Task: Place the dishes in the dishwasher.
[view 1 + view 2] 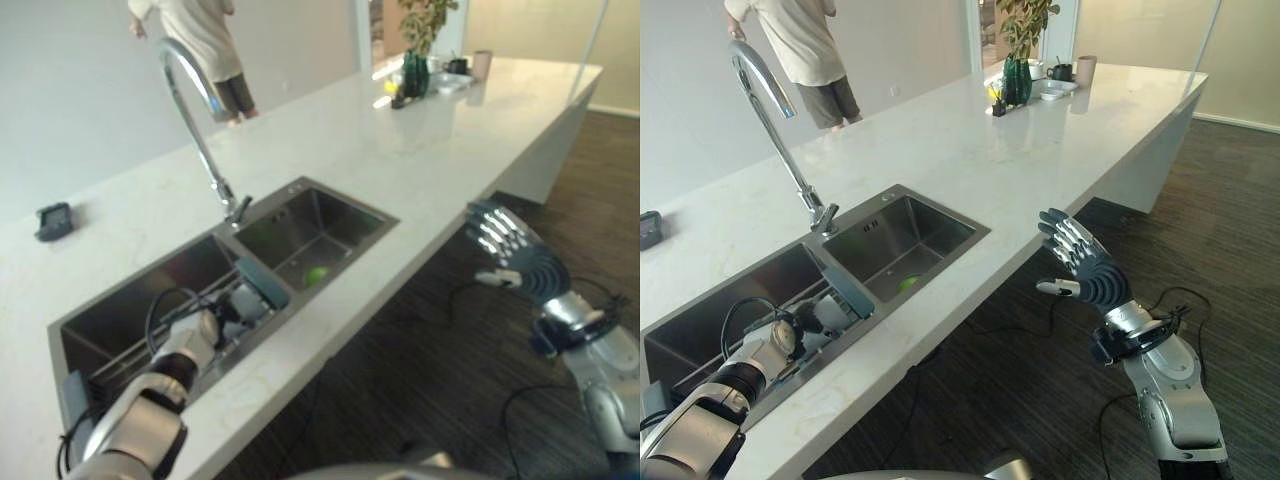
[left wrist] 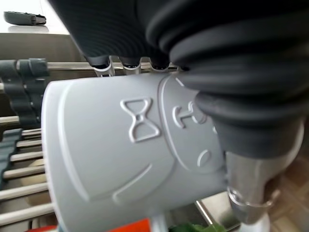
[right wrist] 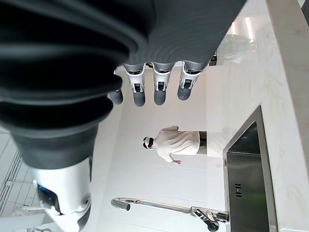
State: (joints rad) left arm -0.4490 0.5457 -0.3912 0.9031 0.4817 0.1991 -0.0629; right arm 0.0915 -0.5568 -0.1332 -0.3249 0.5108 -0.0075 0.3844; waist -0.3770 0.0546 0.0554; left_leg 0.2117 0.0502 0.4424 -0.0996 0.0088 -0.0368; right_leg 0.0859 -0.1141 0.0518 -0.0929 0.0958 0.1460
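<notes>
My left hand (image 2: 203, 72) is open round the white cup (image 2: 125, 154) above the sink rack (image 2: 19, 159); I'd close my fingers on it gently; right hand (image 1: 1080, 262) spread, idle

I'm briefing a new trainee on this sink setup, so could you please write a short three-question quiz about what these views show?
1. True or false: the right hand is holding a dish.
2. What is the left hand open around in the left wrist view? A) a pale grey mug with an embossed bow tie B) a glass plate C) a sponge
3. Fill in: the small green object lies in the sink basin on the robot's ____ side.

Key:
1. False; it hangs open beyond the counter edge, above the floor.
2. A; the mug sits over a wire rack in the other basin.
3. Right.
</notes>
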